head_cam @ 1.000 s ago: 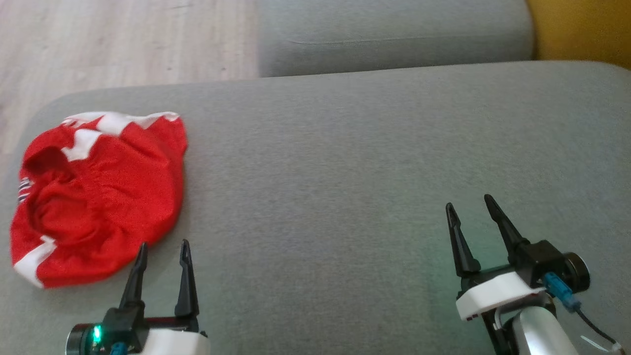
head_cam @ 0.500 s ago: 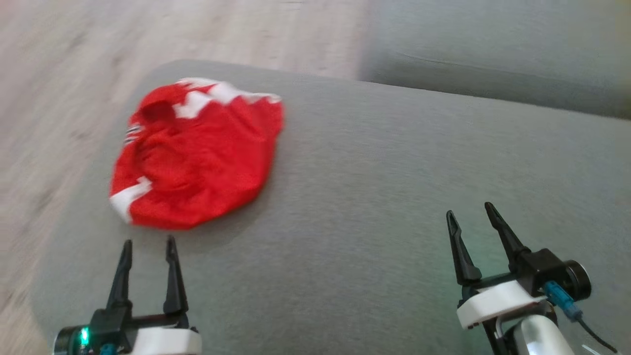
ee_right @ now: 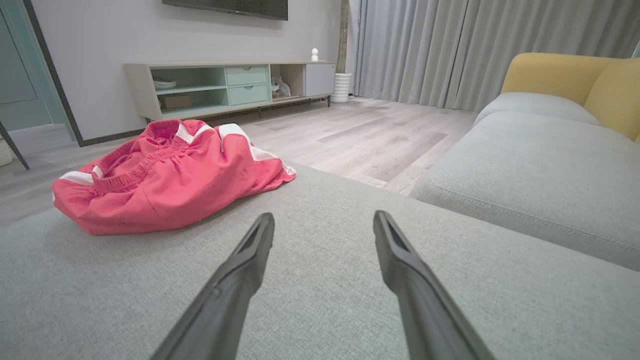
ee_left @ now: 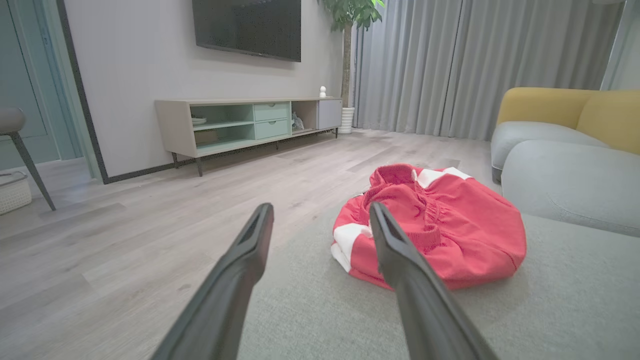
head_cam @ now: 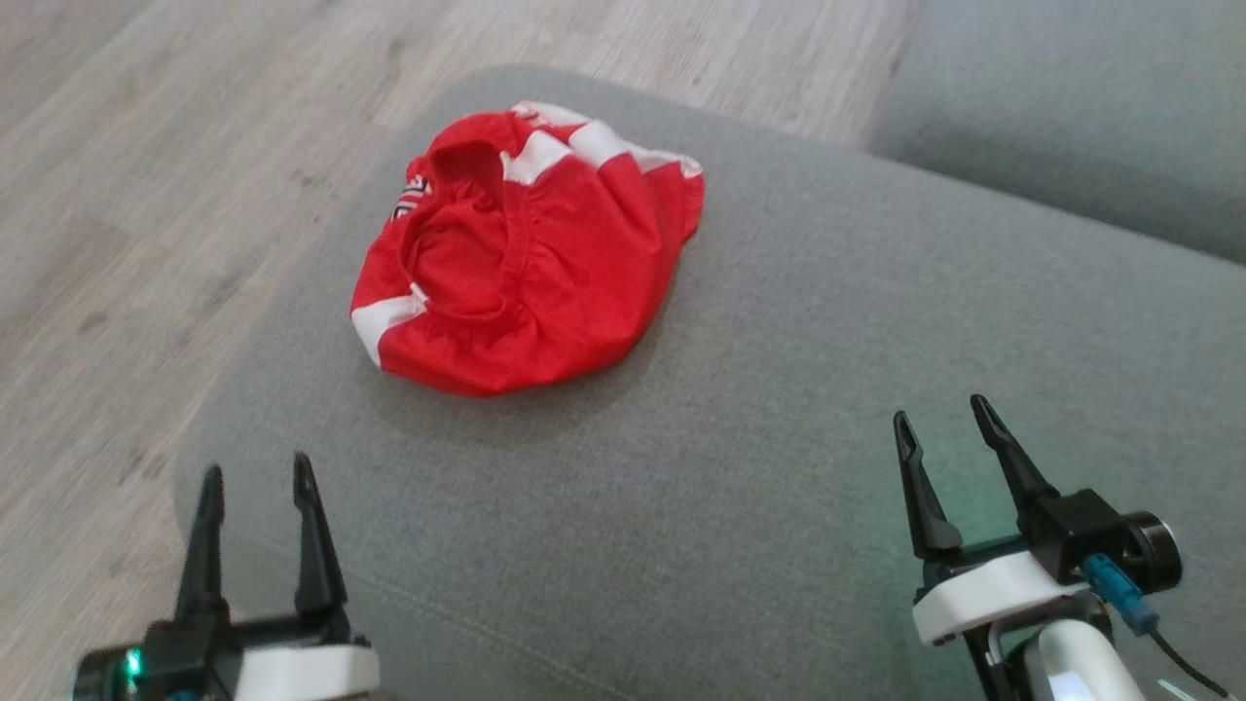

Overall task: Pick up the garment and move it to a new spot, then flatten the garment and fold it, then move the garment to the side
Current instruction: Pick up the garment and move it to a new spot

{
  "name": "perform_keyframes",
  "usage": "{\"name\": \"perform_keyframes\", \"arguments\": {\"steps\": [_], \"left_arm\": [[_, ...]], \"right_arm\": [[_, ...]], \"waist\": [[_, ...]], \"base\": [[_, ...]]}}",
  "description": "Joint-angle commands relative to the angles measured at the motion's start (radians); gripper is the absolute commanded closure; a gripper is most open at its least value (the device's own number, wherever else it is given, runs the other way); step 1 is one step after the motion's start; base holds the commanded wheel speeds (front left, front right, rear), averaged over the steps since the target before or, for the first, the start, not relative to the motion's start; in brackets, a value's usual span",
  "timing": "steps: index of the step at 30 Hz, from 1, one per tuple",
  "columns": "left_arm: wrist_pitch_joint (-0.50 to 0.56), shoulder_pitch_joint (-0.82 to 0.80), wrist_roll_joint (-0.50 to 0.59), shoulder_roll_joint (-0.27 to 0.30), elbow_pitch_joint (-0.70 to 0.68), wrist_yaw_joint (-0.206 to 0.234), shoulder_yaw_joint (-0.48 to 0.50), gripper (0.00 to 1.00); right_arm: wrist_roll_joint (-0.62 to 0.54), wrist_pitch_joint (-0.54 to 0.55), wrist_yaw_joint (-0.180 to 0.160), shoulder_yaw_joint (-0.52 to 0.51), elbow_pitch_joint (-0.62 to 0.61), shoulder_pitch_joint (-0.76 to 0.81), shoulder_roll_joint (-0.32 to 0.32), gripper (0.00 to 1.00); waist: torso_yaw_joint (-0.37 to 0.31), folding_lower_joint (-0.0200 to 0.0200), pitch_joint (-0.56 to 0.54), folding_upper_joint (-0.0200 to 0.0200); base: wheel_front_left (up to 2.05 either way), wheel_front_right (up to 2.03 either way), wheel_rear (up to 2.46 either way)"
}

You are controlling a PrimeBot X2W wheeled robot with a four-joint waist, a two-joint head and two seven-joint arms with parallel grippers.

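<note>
Grey upholstery of a broad cushion point(head_cam: 779, 438) carries the whole scene. Nearest, the left claw point(head_cam: 255, 465) and the right claw point(head_cam: 939, 409) hang low at its near side, each with its two dark fingers spread wide and nothing between them. Further on, ahead of the left claw and apart from it, the red garment point(head_cam: 526, 273) with white panels lies crumpled near the cushion's far left corner. Beyond it are pale wood floor point(head_cam: 195, 146) and a second grey seat point(head_cam: 1071, 127).

Apparently no legible text on garment point(head_cam: 545, 292)
</note>
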Motion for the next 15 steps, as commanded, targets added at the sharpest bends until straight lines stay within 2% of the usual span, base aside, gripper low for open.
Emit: {"name": "perform_keyframes", "arguments": {"steps": [1, 5, 9, 12, 15], "left_arm": [[-0.01, -0.056, -0.005, 0.006, -0.053, 0.008, 0.035, 0.0], [-0.01, -0.105, -0.006, 0.006, -0.122, 0.03, 0.043, 0.0], [-0.01, -0.198, 0.031, 0.006, -0.185, 0.025, 0.054, 0.0], [-0.01, -0.312, 0.03, 0.019, -0.18, 0.0, 0.081, 0.0], [-0.01, -0.456, 0.01, 0.042, -0.072, -0.042, 0.097, 0.0]], "right_arm": [[-0.015, -0.011, -0.001, 0.016, -0.032, -0.034, -0.008, 0.0], [-0.065, -0.011, -0.001, 0.001, -0.035, -0.059, -0.008, 0.0], [-0.129, -0.011, -0.001, -0.024, -0.046, -0.097, -0.008, 0.0], [-0.185, -0.011, -0.001, -0.048, -0.063, -0.123, -0.008, 0.0], [-0.243, -0.011, -0.001, -0.074, -0.095, -0.15, -0.008, 0.0]], "waist": [[0.015, 0.0001, 0.029, 0.0], [0.017, 0.0001, 0.088, 0.0], [0.005, 0.0001, 0.167, 0.0], [-0.007, 0.0001, 0.234, 0.0], [-0.015, 0.0001, 0.302, 0.0]], "base": [[0.0, 0.0, 0.0], [0.0, 0.0, 0.0], [0.0, 0.0, 0.0], [0.0, 0.0, 0.0], [0.0, 0.0, 0.0]]}}
